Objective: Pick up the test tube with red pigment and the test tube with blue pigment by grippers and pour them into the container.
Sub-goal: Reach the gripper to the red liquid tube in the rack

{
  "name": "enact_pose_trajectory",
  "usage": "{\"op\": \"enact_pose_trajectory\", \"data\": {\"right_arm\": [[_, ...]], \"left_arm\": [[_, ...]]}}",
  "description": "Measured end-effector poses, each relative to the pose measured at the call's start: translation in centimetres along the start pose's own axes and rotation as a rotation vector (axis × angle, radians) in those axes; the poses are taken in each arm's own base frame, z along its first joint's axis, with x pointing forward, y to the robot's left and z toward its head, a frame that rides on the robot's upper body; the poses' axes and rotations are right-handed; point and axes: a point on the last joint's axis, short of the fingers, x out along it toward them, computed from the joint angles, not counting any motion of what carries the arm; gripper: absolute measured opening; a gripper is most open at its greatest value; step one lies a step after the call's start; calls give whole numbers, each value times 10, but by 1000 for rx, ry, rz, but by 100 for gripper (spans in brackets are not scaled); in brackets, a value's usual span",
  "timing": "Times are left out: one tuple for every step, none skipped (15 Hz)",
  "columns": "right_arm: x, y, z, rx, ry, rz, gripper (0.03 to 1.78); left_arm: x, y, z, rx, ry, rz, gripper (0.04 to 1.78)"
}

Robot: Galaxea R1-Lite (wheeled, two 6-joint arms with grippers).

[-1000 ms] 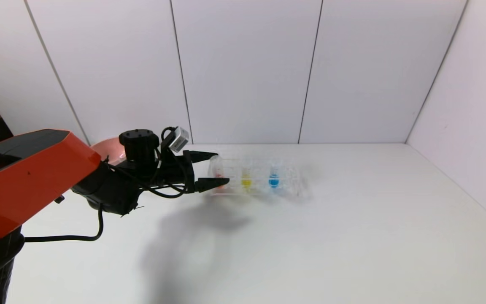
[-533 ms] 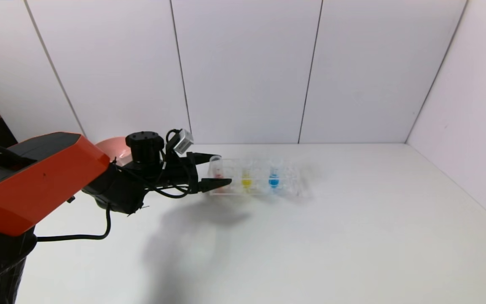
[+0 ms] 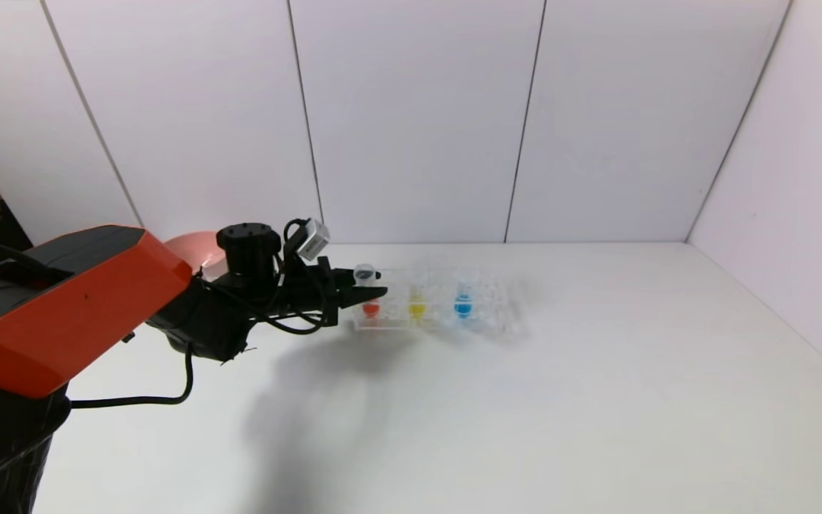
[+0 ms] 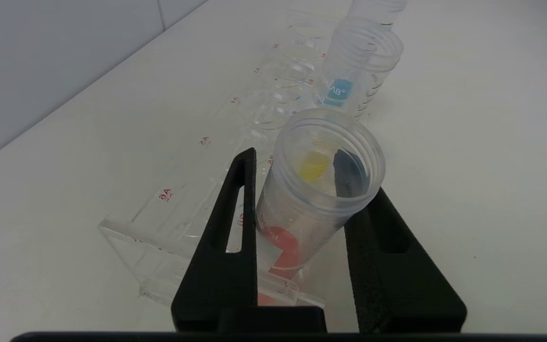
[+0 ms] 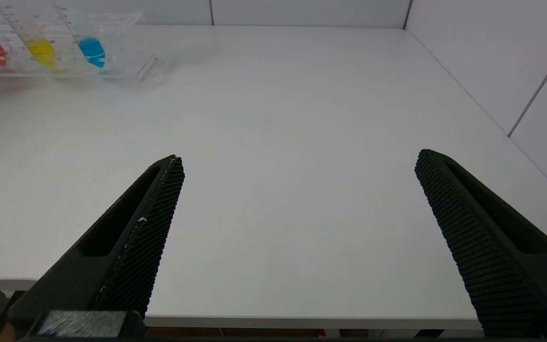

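Closest to you, the right gripper (image 5: 297,237) hangs low at the near edge of the table (image 5: 273,156), fingers spread wide and holding nothing. Farther out, your left gripper (image 3: 368,294) has its fingers pressed against the test tube with red pigment (image 4: 311,199), which sits tilted in the end slot of the clear rack (image 3: 447,303). Watch that tilt: if you lift along a line that does not match the tube's lean, it could bind in its hole and drag or tip the rack, which looks light enough to follow. The grip sits just below the open mouth, so a jerk on release from the slot could slop red liquid out. Next along the rack stand the yellow tube (image 3: 417,308) and the test tube with blue pigment (image 3: 463,305), close enough that a sideways swing may knock them. I cannot find the container; only a pink bowl (image 3: 193,250) shows behind the arm. Against a second ago, the fingers then stood apart around the tube; now they are closed on it, and the arm has crept slightly forward.
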Motion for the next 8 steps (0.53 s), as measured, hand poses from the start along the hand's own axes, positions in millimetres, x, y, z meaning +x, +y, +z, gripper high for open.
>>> {"op": "enact_pose_trajectory", "data": {"right_arm": [[0,0,0,0,0,0,177],[0,0,0,0,0,0,177],[0,0,0,0,0,0,177],[0,0,0,0,0,0,177],[0,0,0,0,0,0,177],[0,0,0,0,0,0,177],[0,0,0,0,0,-1,177],[0,0,0,0,0,-1,177]], "left_arm": [[0,0,0,0,0,0,51],[1,1,-1,-3,0,-1,50],[1,1,-1,-3,0,-2,50],[1,1,-1,-5,0,-2,50],[1,1,-1,-6,0,-2,50],[1,1,-1,-7,0,-2,50],[1,1,-1,-7,0,-2,50],[1,1,0,-8,0,-2,50]]}}
